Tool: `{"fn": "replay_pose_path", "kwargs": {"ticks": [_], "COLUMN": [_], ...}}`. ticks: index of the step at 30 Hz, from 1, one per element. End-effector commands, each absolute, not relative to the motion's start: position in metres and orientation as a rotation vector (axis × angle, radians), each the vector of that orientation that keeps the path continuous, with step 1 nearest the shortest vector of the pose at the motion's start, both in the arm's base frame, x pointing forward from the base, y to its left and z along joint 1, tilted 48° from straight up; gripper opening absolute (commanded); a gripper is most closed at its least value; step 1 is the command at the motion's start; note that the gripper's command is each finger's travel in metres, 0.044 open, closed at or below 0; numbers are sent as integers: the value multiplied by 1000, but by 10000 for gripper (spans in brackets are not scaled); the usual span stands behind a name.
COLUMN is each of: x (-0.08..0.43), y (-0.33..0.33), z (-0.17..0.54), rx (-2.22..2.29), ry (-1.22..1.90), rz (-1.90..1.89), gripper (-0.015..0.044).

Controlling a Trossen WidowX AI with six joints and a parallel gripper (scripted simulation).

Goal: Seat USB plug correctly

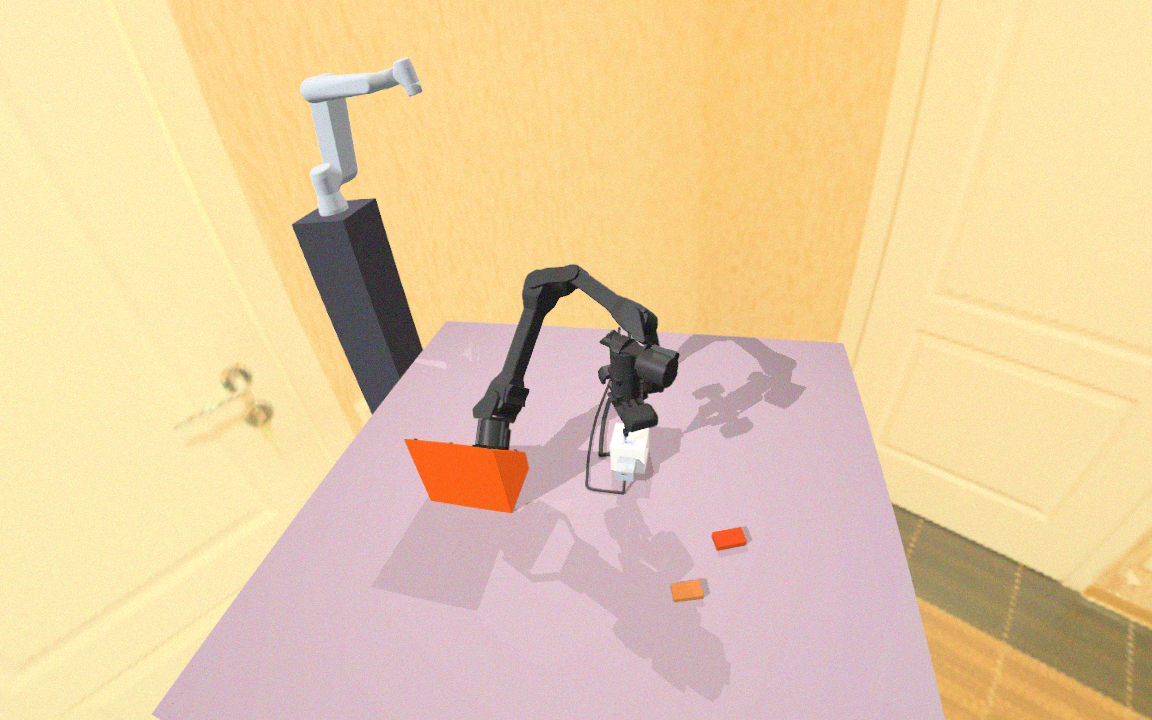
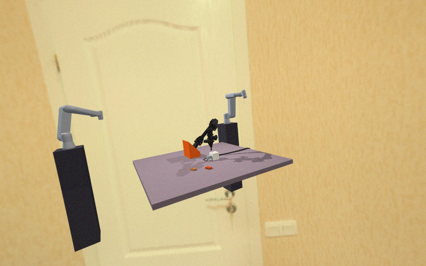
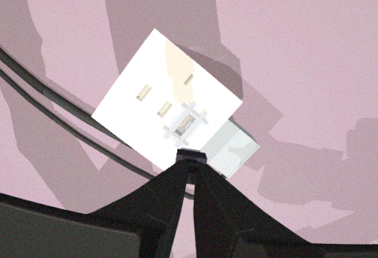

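Observation:
The white power cube (image 1: 630,454) (image 2: 214,156) (image 3: 126,112) stands on the table. In the wrist view its top shows several slots and a socket (image 3: 185,124) inside a pale raised frame; no plug stands in it. My gripper (image 1: 626,431) (image 2: 211,148) (image 3: 191,171) points down above the cube and is shut on the small dark USB plug (image 3: 191,156). The plug is clear of the socket, which lies just beyond it in the wrist view. The fingers hide most of the plug, and I cannot tell which way round it is.
A pale block (image 1: 623,470) (image 3: 232,148) adjoins the cube's side. A black cable (image 2: 234,151) (image 3: 24,69) runs past the cube. An orange wedge (image 1: 468,479) (image 2: 191,150) stands by the arm's base. A red block (image 1: 729,538) (image 2: 208,167) and an orange block (image 1: 687,591) (image 2: 193,169) lie on the table.

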State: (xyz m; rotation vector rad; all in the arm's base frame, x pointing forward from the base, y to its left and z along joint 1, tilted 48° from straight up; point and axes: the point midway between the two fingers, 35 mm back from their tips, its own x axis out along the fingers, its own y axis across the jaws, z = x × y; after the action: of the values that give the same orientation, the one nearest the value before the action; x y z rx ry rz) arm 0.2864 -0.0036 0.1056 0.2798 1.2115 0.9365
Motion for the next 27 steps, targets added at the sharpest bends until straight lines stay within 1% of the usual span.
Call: {"fn": "replay_pose_path", "kwargs": {"ticks": [1,27], "x": [286,286], "y": [-3,-3], "z": [105,105], "rx": [202,-340], "ry": [1163,768], "rz": [993,1330], "gripper": [0,0]}}
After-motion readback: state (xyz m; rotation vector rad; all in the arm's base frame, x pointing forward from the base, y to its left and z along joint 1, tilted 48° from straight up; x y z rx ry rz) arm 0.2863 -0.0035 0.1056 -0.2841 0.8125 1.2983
